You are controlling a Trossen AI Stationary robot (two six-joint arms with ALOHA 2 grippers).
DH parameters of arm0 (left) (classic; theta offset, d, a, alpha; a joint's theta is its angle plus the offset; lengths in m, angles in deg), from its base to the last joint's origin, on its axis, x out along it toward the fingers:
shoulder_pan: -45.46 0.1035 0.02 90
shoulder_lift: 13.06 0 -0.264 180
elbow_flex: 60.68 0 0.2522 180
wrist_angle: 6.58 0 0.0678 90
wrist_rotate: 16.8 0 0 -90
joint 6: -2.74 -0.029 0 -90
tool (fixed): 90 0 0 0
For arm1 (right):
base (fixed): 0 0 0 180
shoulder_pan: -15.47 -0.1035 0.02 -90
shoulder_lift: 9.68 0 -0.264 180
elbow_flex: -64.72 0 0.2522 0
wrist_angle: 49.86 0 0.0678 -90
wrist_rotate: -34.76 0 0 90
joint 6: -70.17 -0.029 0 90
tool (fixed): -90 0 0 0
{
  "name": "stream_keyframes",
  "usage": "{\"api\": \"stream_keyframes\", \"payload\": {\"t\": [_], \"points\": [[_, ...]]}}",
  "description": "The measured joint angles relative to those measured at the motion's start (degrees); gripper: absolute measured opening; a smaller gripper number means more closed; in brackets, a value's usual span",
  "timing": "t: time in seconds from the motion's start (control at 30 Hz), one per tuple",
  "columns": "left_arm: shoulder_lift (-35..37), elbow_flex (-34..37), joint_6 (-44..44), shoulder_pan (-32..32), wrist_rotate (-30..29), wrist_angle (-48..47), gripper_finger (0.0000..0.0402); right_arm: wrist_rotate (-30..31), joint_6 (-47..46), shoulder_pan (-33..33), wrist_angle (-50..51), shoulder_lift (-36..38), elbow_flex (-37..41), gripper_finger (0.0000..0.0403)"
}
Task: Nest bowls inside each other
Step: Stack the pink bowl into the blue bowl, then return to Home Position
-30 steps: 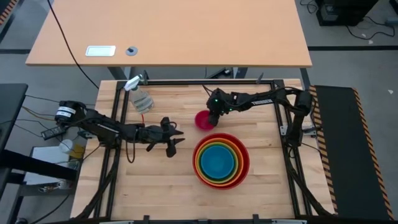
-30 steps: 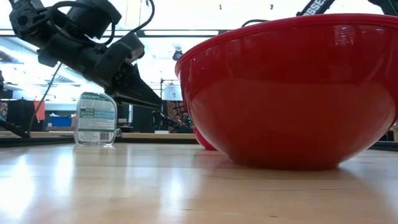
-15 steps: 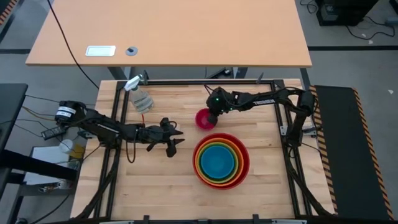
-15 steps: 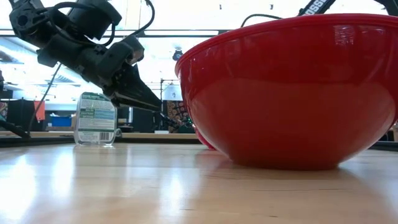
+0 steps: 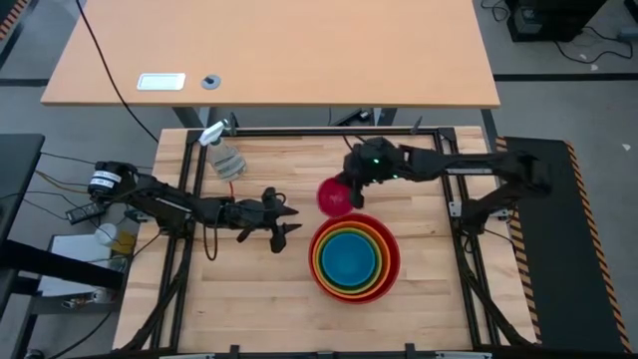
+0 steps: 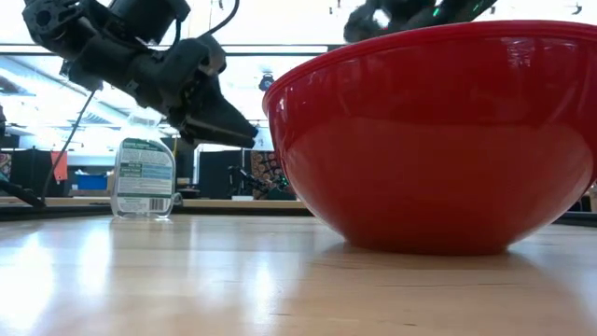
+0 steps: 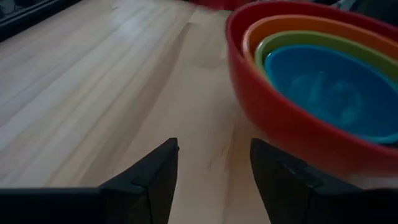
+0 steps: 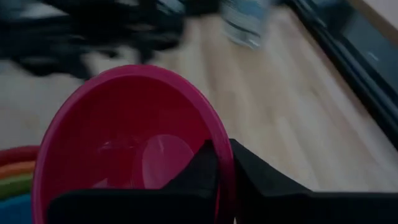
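Just beyond the far-left rim of the red bowl (image 5: 391, 267), which nests 3 smaller bowls, the pink bowl (image 5: 334, 196) hangs pinched at its rim by the right gripper (image 5: 355, 191). Only the low view hides it. Left, over bare wood, the left gripper (image 5: 286, 221) is part open, empty.

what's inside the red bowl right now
The red bowl holds the orange bowl, then the green bowl, then the blue bowl, nested. Their undersides are covered. The pink bowl is outside, pinched by the right gripper.
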Motion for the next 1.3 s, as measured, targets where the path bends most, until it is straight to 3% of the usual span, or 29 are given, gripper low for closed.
{"api": "stream_keyframes", "payload": {"t": [0.17, 0.33, 0.63, 0.87, 1.3], "points": [[-0.01, -2.05, -0.07, 0.00, 0.14, -1.07, 0.0204, -5.99, 3.16, -5.85, -0.46, 4.32, 2.02, 0.0041], [-0.01, -3.83, -1.20, 0.65, 0.13, -1.22, 0.0204, -11.96, 6.50, -12.15, -4.31, 3.84, 8.30, 0.0041], [0.21, -11.47, -4.22, 1.53, 0.01, -10.81, 0.0204, 0.02, 6.18, -21.40, -11.64, -4.72, 12.79, 0.0043], [0.26, -15.51, -2.95, 0.61, 0.03, -18.39, 0.0204, 1.63, 7.03, -22.99, -11.56, -8.46, 12.79, 0.0064], [2.22, -15.57, -6.78, -0.99, -0.14, -16.84, 0.0204, 0.20, 2.52, -21.85, -7.72, -2.78, 11.28, 0.0189]]}}
